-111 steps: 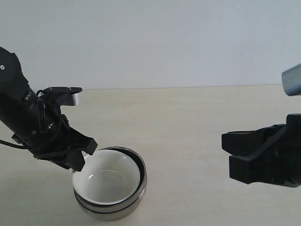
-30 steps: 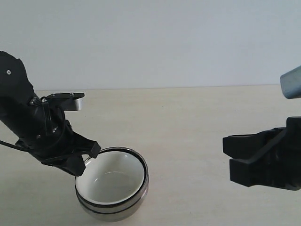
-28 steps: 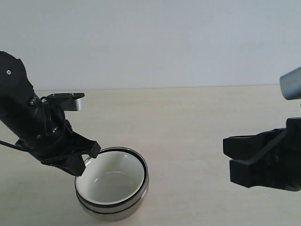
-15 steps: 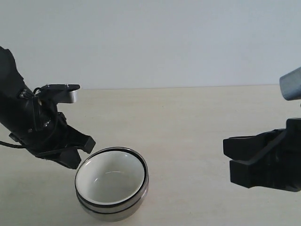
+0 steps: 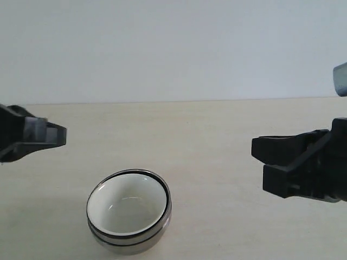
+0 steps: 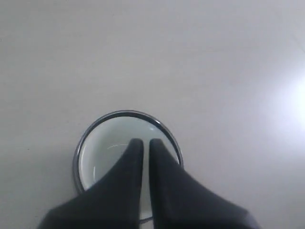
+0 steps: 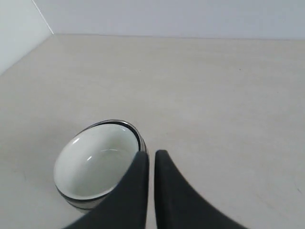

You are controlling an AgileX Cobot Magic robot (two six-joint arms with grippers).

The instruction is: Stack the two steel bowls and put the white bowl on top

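Observation:
The white bowl [image 5: 126, 203] sits nested inside the stacked steel bowls [image 5: 130, 239] near the table's front, left of centre; only the steel rims and outer wall show around it. My left gripper [image 5: 59, 135] hangs shut and empty at the left edge, well above and left of the stack. In the left wrist view its fingertips [image 6: 142, 141] point at a slant toward the white bowl [image 6: 102, 152]. My right gripper [image 5: 255, 162] is shut and empty at the right, far from the bowls. The right wrist view shows the stack [image 7: 95, 160] beside its gripper [image 7: 151, 152].
The pale wooden table [image 5: 217, 130] stretches back to a plain white wall. A grey metal part [image 5: 340, 78] of the right arm shows at the right edge.
My left gripper has pulled away from the bowl's rim, rising and moving left toward the frame edge. The bowl stack has stayed put and the right arm has risen slightly.

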